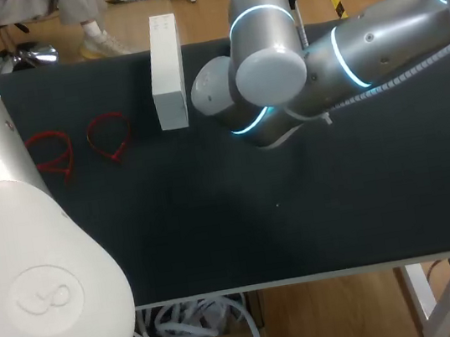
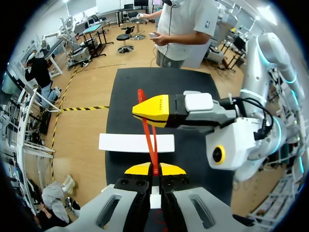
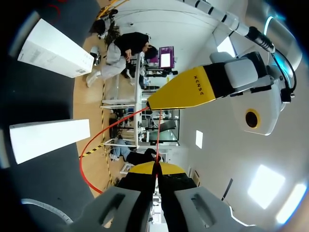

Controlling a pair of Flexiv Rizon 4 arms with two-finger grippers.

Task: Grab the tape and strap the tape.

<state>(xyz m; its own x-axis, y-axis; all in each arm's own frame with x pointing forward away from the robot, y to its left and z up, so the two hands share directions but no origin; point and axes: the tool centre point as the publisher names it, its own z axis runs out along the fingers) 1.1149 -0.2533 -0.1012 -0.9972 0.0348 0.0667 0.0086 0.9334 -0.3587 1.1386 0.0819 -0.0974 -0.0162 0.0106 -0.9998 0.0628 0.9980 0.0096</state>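
Observation:
A thin red tape (image 2: 148, 133) runs taut between my two grippers above the dark table (image 2: 125, 96). My left gripper (image 2: 154, 169) is shut on its near end in the left wrist view. Ahead of it my right gripper (image 2: 145, 111) pinches the far end. In the right wrist view my right gripper (image 3: 155, 169) is shut on the tape (image 3: 111, 128), which loops out sideways and back to my left gripper (image 3: 152, 104). In the head view both grippers and the tape are out of the picture, past its top edge.
A long white box (image 1: 166, 71) lies at the table's far middle, under the grippers (image 2: 136, 142). Two red tape loops (image 1: 49, 152) (image 1: 110, 136) lie on the table's left part. The table's front edge (image 1: 309, 277) is near.

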